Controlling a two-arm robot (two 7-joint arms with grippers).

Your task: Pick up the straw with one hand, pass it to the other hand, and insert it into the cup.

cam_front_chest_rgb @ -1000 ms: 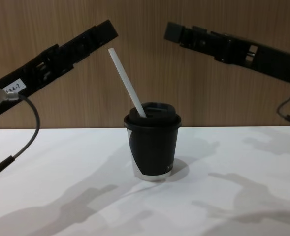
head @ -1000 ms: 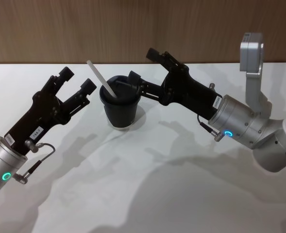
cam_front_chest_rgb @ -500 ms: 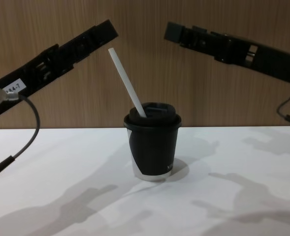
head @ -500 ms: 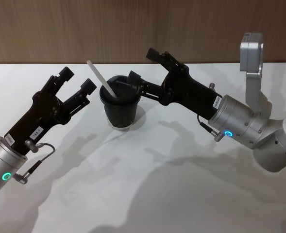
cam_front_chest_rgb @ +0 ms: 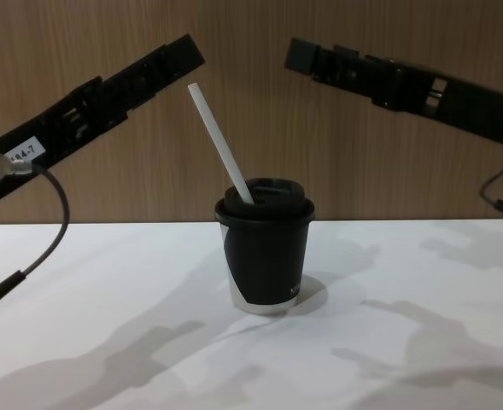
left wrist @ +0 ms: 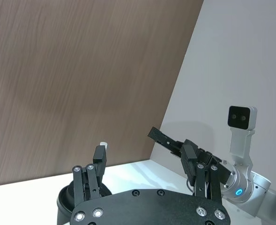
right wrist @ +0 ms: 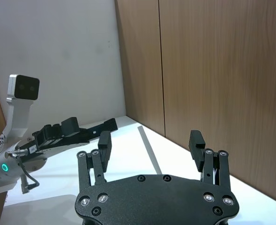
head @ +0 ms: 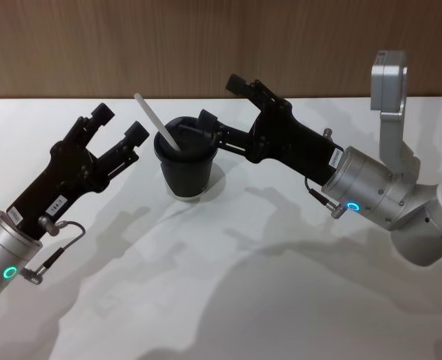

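The black cup (head: 187, 166) stands on the white table (head: 228, 285), back of centre. The white straw (head: 157, 123) sticks up out of its lid and leans toward my left side; the chest view shows the straw (cam_front_chest_rgb: 220, 143) slanting out of the cup (cam_front_chest_rgb: 266, 256). My left gripper (head: 121, 122) hangs open just left of the straw's top, touching nothing. My right gripper (head: 221, 100) is open above and right of the lid, empty too. The straw (right wrist: 149, 150) appears between the right gripper's fingers (right wrist: 104, 139) in its wrist view, farther off.
A wood-panelled wall (head: 205, 45) runs close behind the table's far edge. The left arm's cable (cam_front_chest_rgb: 38, 239) loops low on the left. The right arm's silver wrist camera rises at the back right. Bare tabletop lies in front of the cup.
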